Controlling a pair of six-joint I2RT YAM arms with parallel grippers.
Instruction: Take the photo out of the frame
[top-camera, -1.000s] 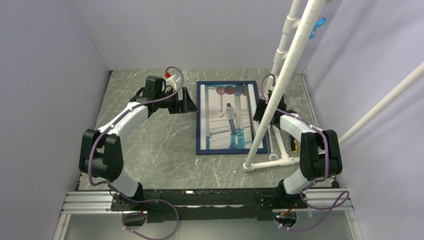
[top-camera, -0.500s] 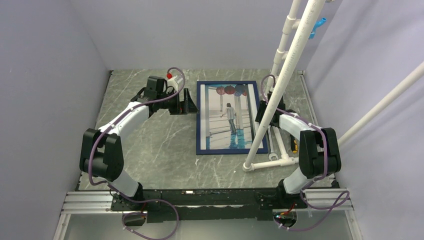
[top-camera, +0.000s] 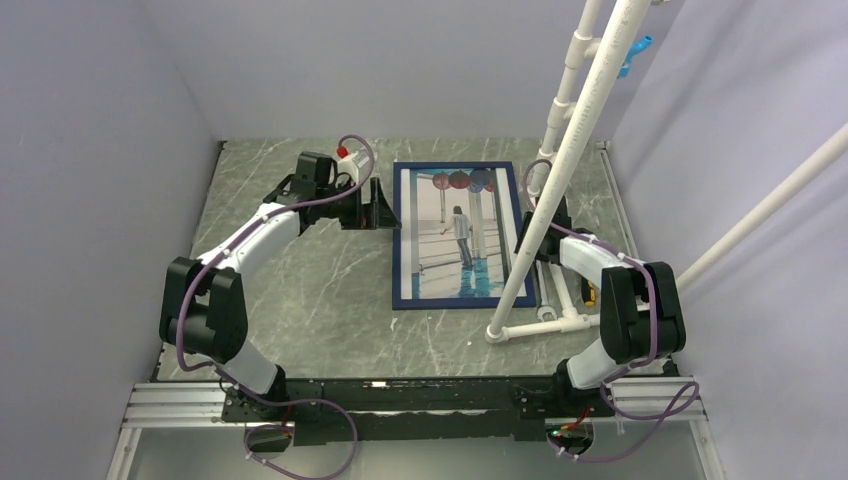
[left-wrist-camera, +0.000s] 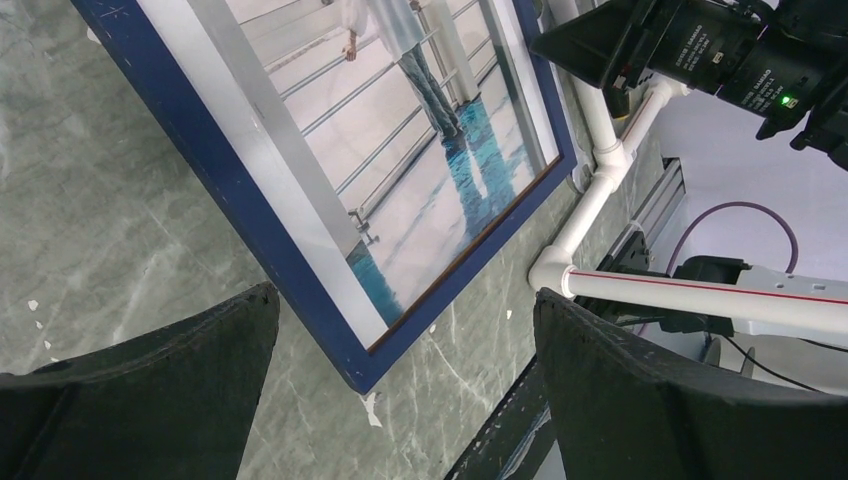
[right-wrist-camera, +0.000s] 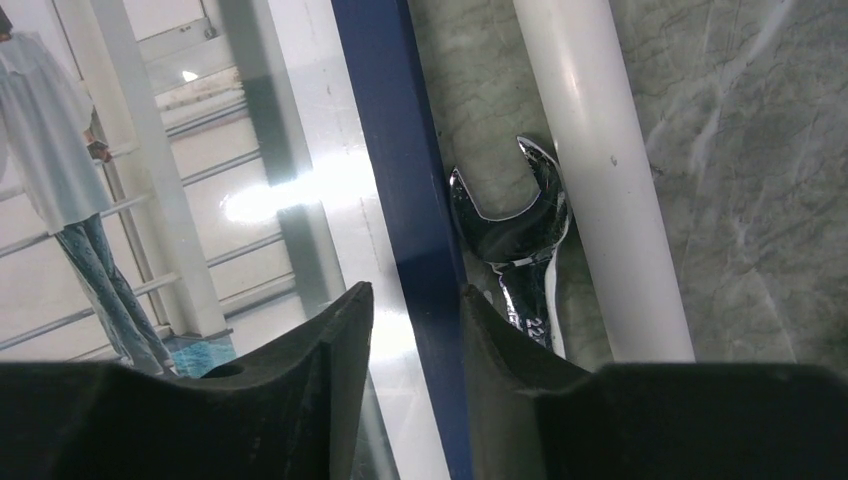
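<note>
The photo (top-camera: 460, 235) lies face up inside the navy frame (top-camera: 397, 240) on the marble table. My left gripper (top-camera: 383, 205) stands wide open just off the frame's left rail, touching nothing; the left wrist view shows the frame's near corner (left-wrist-camera: 240, 200) and the photo (left-wrist-camera: 400, 130) between its spread fingers. My right gripper (top-camera: 522, 235), partly behind a white pipe, is at the frame's right rail. In the right wrist view its fingers (right-wrist-camera: 415, 290) straddle that blue rail (right-wrist-camera: 400, 150), one over the photo's white border (right-wrist-camera: 150, 200), one outside, with a narrow gap.
A white PVC pipe stand (top-camera: 560, 170) rises diagonally over the frame's right side, its base (top-camera: 545, 325) on the table. A steel wrench (right-wrist-camera: 515, 235) lies between the frame's right rail and a pipe (right-wrist-camera: 595, 170). Grey walls enclose the table.
My right gripper's jaws have narrowed around the frame's right rail. The left gripper has edged a little closer to the left rail and stays wide open. The frame has not moved.
</note>
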